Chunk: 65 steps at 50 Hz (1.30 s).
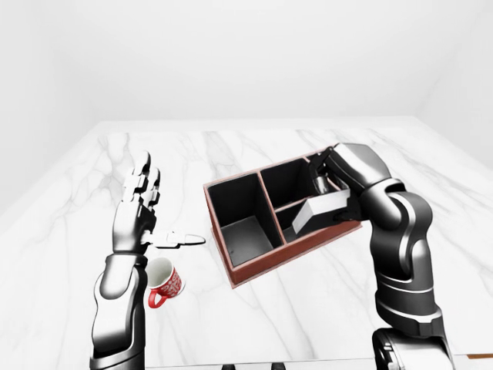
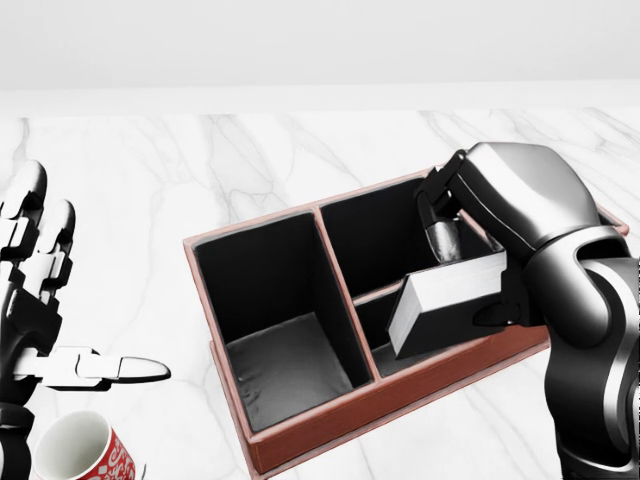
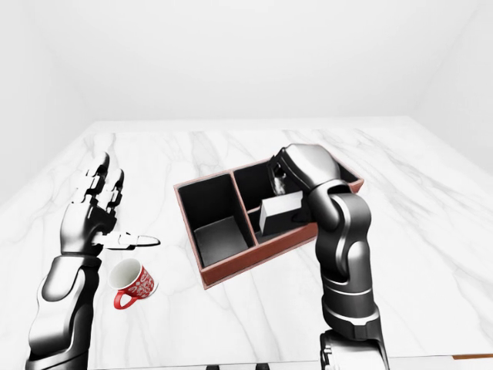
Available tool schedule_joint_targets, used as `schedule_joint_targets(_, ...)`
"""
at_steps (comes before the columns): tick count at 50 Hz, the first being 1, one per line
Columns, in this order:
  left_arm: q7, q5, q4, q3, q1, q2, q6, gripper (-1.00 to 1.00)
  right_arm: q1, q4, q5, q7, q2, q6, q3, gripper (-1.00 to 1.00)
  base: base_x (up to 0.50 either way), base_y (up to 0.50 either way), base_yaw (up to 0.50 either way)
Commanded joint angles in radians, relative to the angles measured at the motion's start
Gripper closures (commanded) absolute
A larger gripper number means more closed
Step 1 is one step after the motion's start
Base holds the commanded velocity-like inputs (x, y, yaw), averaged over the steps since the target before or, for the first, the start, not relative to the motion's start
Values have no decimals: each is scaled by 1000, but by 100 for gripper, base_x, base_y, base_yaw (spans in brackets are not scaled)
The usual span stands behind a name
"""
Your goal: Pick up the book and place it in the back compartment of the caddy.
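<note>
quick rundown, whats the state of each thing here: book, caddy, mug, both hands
white-paged dark-covered book: held tilted above the caddy's smaller middle compartments, not yet set down
red-brown caddy with black compartments: upright on the marble table, compartments in view hold nothing
red and white patterned mug: upright on the table, apart from the caddy
right hand: shut on the book
left hand: open, holding nothing

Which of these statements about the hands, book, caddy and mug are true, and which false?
1. The right hand grips the book. True.
2. The book lies flat on the marble beside the caddy. False: it is held tilted over the caddy.
3. The left hand holds the mug. False: it is open and empty; the mug stands on the table below it in the view.
4. The caddy's large compartment, at its left end in the head view, is empty. True.
5. The mug is red and white. True.
</note>
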Motion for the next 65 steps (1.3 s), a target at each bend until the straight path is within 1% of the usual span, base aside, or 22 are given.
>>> schedule_joint_targets(1, 1, -3, -4, 3, -3, 3, 0, -98, -47, 53, -23, -33, -9, 0, 1, 100, 0, 0, 0)
schedule_joint_targets(12, 0, -3, -3, 2, -2, 2, 0, -98, -61, 93, -23, -60, 1, 0, 12, 100, 0, 0, 0)
schedule_joint_targets(23, 0, 0, 3, -1, 1, -1, 0, -98, -81, 173, 2, -130, 4, 0, 16, 100, 0, 0, 0)
schedule_joint_targets(33, -1, -1, -7, 0, 1, 0, 0, -98, -99, 194, 9, -141, 3, 0, 22, 100, 0, 0, 0)
schedule_joint_targets(51, -1, -2, -5, 2, -2, 1, 0, -98, -119, 274, 25, -210, 8, 0, 34, 100, 0, 0, 0)
schedule_joint_targets(65, -2, -5, -6, 5, -3, 3, 0, -98, -130, 313, 16, -237, 7, 0, 39, 100, 0, 0, 0)
